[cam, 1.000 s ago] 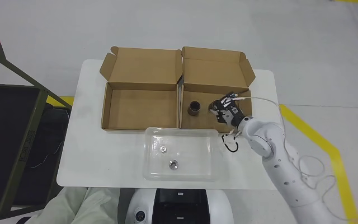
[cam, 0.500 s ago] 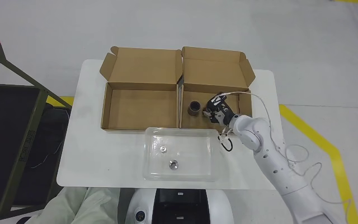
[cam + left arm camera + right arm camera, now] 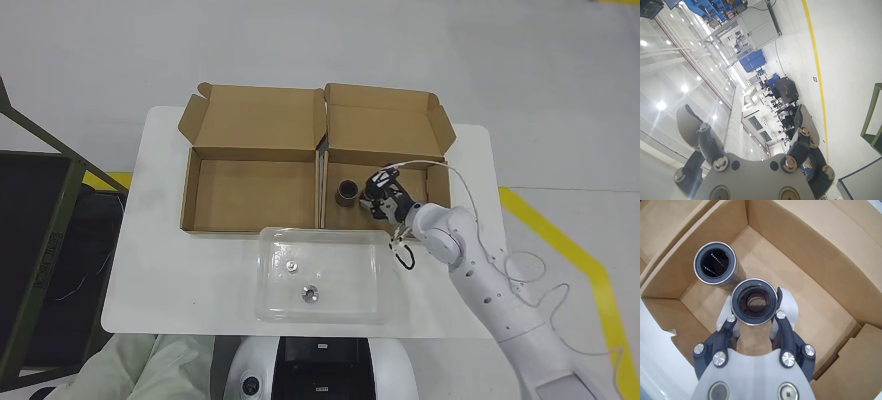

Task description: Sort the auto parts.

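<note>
My right gripper is inside the right cardboard box, shut on an upright metal cylindrical bearing with a black inner ring. A second bearing of the same kind stands upright on the box floor just beside the held one, toward the box's left wall. In the clear plastic tray at the table's front lie two small silver round parts. My left gripper is open, pointing out into the room with nothing between its fingers.
The left cardboard box stands beside the right one, both with lids folded back. A white cable loops off the right arm over the box's right side. The white table has bare room at its left and right ends.
My right gripper moved left with the bearing, from the middle of the right box to close beside the standing bearing. The tray parts stayed put.
</note>
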Motion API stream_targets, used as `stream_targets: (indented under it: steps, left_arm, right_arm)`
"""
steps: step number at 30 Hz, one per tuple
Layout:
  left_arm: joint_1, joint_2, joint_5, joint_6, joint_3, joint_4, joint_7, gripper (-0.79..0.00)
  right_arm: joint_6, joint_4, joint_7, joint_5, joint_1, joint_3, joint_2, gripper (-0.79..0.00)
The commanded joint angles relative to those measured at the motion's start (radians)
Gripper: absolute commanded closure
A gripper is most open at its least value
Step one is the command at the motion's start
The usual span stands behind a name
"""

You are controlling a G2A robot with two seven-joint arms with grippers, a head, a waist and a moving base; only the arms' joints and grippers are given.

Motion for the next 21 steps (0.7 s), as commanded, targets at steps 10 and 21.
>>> stream_targets:
  steps: [10, 21]
  left_arm:
    - [0.0, 0.0, 0.0, 0.0, 0.0, 0.0, 0.0, -0.785]
    - [0.0, 0.0, 0.0, 0.0, 0.0, 0.0, 0.0, -0.785]
  right_arm:
    - [-0.001, -0.079, 0.006, -0.026, -0.021, 0.034, 0.008, -0.585]
    - [-0.026, -0.316, 0.014, -0.087, -0.109, 0.097, 0.031, -0.646]
